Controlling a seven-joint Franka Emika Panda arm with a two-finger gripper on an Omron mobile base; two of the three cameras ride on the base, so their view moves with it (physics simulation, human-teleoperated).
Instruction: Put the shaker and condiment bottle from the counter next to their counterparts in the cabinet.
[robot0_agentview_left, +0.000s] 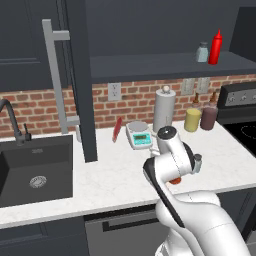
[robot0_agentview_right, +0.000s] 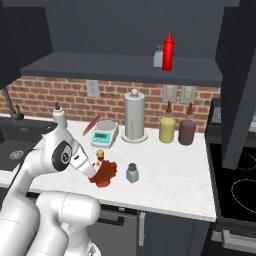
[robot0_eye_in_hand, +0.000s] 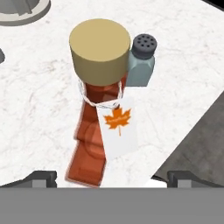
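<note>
Cabinet (robot0_agentview_right: 120, 67) shelf space sits high above and beyond the fingers, already holding the red squeeze bottle (robot0_agentview_right: 168, 51) and a small pale shaker (robot0_agentview_right: 158, 56) side by side — that is where both loose items must end up, and the long lift is where a weak hold would likely fail. Below, the white marbled desk (robot0_agentview_right: 175, 175) carries the work: the condiment bottle (robot0_eye_in_hand: 98, 109) stands directly under the fingers (robot0_eye_in_hand: 112, 177), its tan cap nearest the hand camera and its amber body running down between the two tips, which are spread wide with nothing held. The main risk, as I judge it, is closing on the cap or the narrow neck rather than the ribbed body, so the bottle pivots or slips free on the way up. The shaker (robot0_eye_in_hand: 141, 61) stands just beyond the bottle with a small gap of bare counter between them — a descent that drifts that way could knock it over and roll it toward the desk edge close by. The white tag (robot0_eye_in_hand: 117, 124) at the neck could also get pinched under a tip, spoiling the grip.
</note>
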